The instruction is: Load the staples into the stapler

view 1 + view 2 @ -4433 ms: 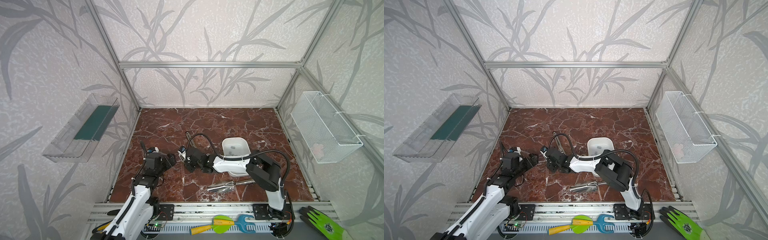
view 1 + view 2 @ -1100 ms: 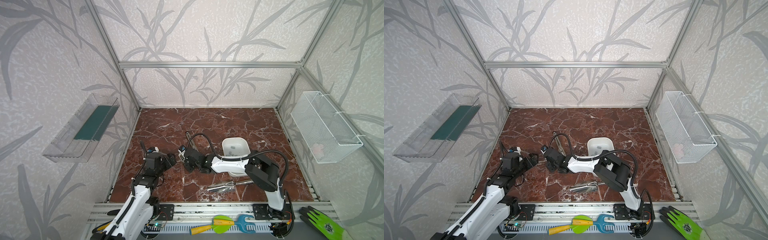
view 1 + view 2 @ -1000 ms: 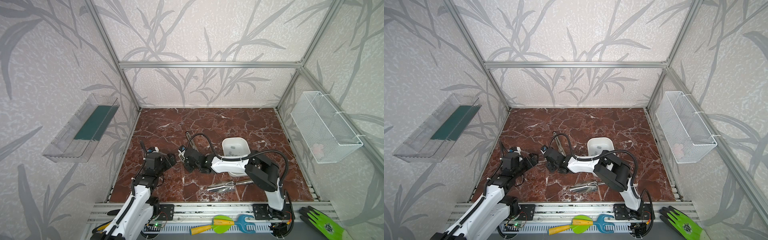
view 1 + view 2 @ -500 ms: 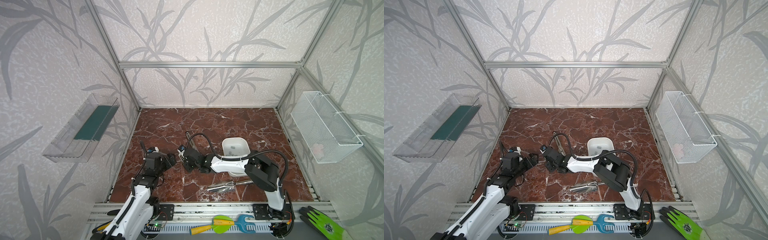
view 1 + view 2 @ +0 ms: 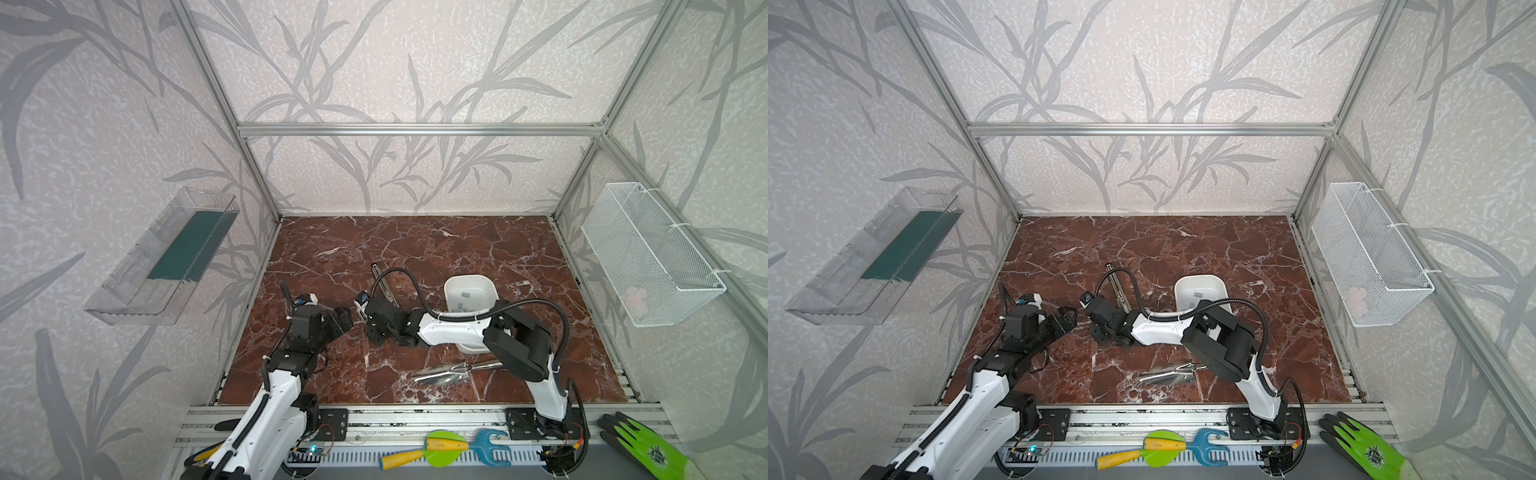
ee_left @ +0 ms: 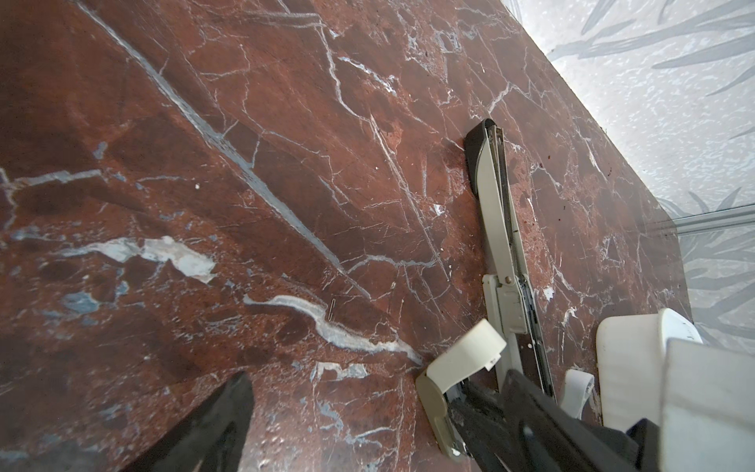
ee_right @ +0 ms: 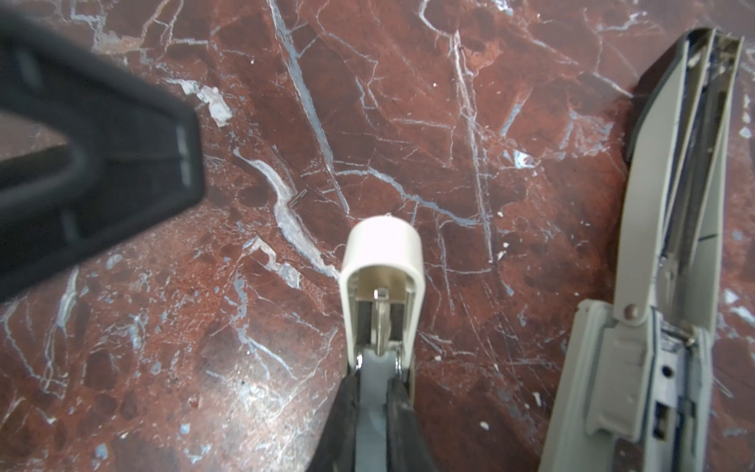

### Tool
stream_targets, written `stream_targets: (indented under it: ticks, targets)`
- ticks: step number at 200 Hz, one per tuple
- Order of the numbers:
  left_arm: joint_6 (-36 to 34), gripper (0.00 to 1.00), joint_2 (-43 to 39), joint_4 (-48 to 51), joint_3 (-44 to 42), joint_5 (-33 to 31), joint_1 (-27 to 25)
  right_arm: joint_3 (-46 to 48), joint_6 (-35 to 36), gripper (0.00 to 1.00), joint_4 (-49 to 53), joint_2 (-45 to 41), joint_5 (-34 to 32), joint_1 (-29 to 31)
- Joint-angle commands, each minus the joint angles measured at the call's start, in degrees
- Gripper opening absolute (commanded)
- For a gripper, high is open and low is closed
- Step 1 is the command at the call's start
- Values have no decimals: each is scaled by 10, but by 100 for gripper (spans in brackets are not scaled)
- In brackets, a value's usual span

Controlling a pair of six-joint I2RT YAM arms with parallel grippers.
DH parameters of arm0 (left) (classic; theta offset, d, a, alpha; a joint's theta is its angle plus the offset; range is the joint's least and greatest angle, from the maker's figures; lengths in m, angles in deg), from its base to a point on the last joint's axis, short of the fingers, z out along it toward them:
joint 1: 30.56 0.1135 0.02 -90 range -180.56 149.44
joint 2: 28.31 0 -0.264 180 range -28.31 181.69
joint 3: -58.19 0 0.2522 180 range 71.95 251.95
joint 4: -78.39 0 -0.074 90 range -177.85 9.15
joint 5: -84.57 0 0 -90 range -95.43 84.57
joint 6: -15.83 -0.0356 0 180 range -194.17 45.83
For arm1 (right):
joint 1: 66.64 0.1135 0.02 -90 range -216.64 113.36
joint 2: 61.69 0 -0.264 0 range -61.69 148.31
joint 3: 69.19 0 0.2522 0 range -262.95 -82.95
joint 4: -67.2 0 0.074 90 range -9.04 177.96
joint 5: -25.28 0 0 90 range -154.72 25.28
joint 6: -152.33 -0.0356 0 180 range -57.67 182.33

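The staples [image 5: 465, 294] lie as small grey strips on the floor of the white bowl [image 5: 447, 286], which sits on the marble counter [image 5: 415, 245]. Near the bowl, to its left in both top views, the stapler [image 5: 381, 279] lies opened out on the counter, its long magazine pointing away from the robot. The right arm rises from the counter's near edge and folds its black elbow in front of the bowl. Its white forearm runs low and level over the bowl to the left. The right gripper [image 7: 379, 367] has its jaws pinching the stapler's cream top cover [image 7: 382, 253], holding it lifted clear of the magazine. Further left of the bowl, the left arm leans up from the near edge with its wrist bent toward the stapler. The left gripper [image 5: 347, 321] hangs above bare counter with jaws spread wide, gripping nothing, its tips close to the right gripper but apart from it.
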State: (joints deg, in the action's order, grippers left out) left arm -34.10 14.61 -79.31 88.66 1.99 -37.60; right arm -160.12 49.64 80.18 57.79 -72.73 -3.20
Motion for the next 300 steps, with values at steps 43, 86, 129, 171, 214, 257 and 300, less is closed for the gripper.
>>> stream_targets:
  ticks: [43,86,129,171,214,257,300]
  targets:
    - [-1,95,0,-4,-4,0,4,-8,-4,10,13,-1,-5,3]
    - [0,95,-1,-4,-4,0,3,20,1,10,-4,-46,-6,4]
    - [0,95,-1,-4,-5,1,3,33,2,11,-15,-60,-9,4]
    - [-1,95,0,-6,-4,0,3,19,0,11,-10,-35,-5,4]
    - [-1,95,4,-6,-4,0,3,8,3,11,-8,-15,-4,4]
    - [-1,96,5,-8,-3,0,3,5,1,11,-8,-7,-3,4]
    - [-1,95,6,-8,-3,1,3,2,1,11,-6,-2,-2,4]
